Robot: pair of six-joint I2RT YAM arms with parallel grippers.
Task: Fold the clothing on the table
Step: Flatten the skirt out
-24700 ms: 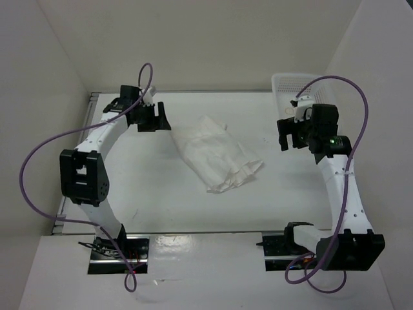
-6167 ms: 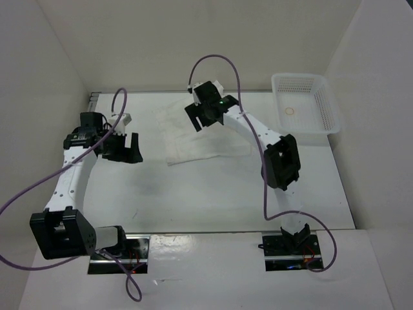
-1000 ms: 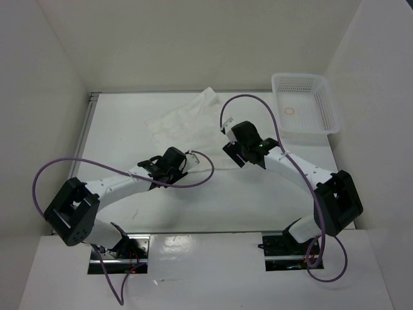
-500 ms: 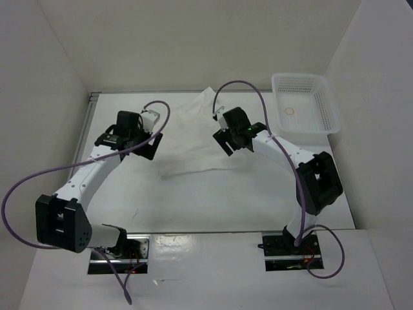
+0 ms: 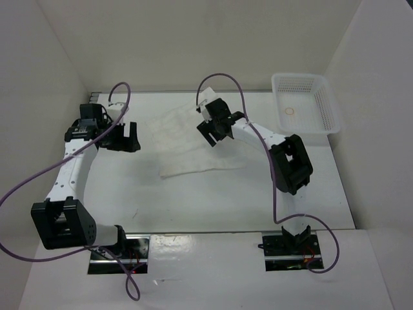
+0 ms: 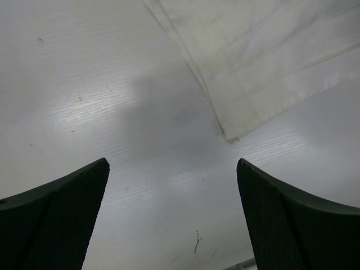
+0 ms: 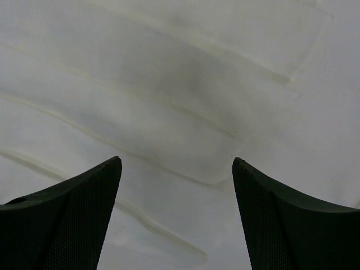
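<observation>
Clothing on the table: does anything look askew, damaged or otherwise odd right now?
Nothing damaged. The clothing lies flat on the table but slightly skewed to its edges, and the right wrist view shows its folded layers stepped and wrinkled rather than lined up.

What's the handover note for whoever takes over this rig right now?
Left gripper: open, empty, over bare table beside the clothing's left edge.
Right gripper: open, empty, hovering over the clothing.
Clothing: lies flat mid-table towards the far side, a rough rectangle with layered edges. The white perforated basket sits far right, apart from it.
Done: looks at least partly folded.
Left: probably more folds for a tighter bundle; neither gripper grips it.
</observation>
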